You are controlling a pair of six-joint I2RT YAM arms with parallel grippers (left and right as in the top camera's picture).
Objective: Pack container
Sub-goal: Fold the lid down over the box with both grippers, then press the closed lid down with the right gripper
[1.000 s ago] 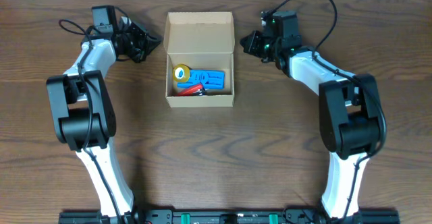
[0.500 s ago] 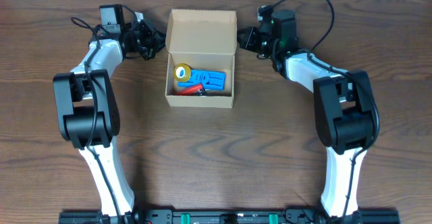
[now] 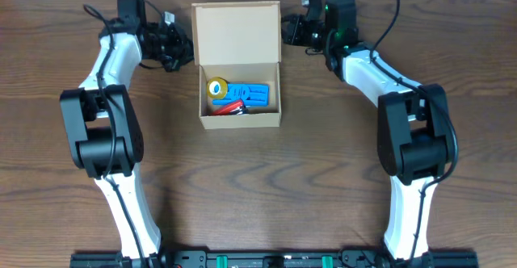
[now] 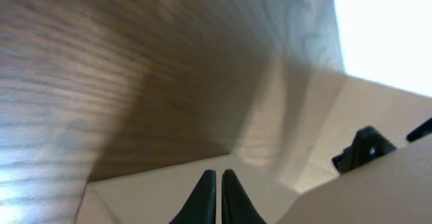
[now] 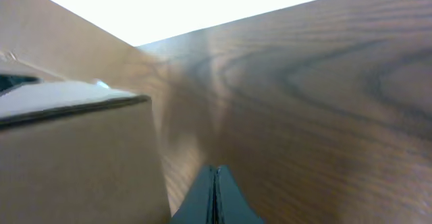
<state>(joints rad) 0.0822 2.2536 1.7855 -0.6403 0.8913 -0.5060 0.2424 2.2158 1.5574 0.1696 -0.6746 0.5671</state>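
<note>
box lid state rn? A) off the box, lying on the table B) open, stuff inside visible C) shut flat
B: from overhead the box has its flap swung open at the far edge, and a yellow tape roll and a blue piece show inside.

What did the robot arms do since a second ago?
Both arms rose and moved inward. The left pincer and right pincer, both shut, now sit beside the container at its lid flap, one on each side. The flap shifted and looks taller from overhead. The box body and the things inside stayed put.
</note>
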